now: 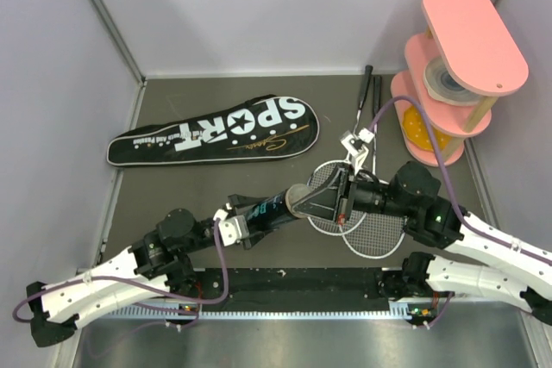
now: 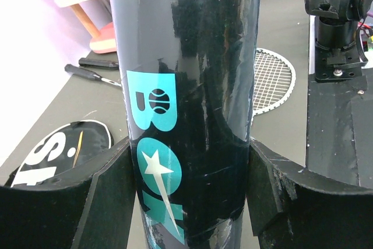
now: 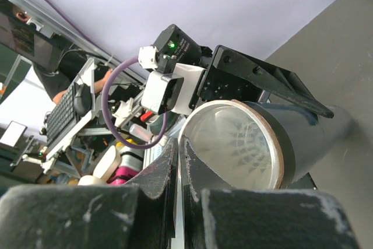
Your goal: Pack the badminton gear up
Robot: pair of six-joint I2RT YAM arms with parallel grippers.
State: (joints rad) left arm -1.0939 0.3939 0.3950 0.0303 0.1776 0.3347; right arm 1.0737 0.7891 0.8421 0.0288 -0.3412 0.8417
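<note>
The long black shuttle tube (image 1: pixel 274 206) hangs steeply tilted above the table. My left gripper (image 1: pixel 244 220) is shut on its body, one black finger on each side of the teal lettering (image 2: pixel 190 161). At the tube's mouth a translucent cap (image 3: pixel 233 147) shows white shuttlecock feathers behind it. My right gripper (image 1: pixel 342 196) is shut there (image 3: pixel 181 158), with the cap's thin pale edge pinched between its pads. Two silver-framed rackets (image 1: pixel 373 232) lie under the right arm, their black handles (image 1: pixel 371 92) pointing away. The black "SPORT" bag (image 1: pixel 216 131) lies at the far left.
A pink tiered stand (image 1: pixel 457 66) holding a tape roll and a yellow item stands at the far right corner. Grey walls close in the table on three sides. A black strip (image 1: pixel 293 286) runs along the near edge by the arm bases.
</note>
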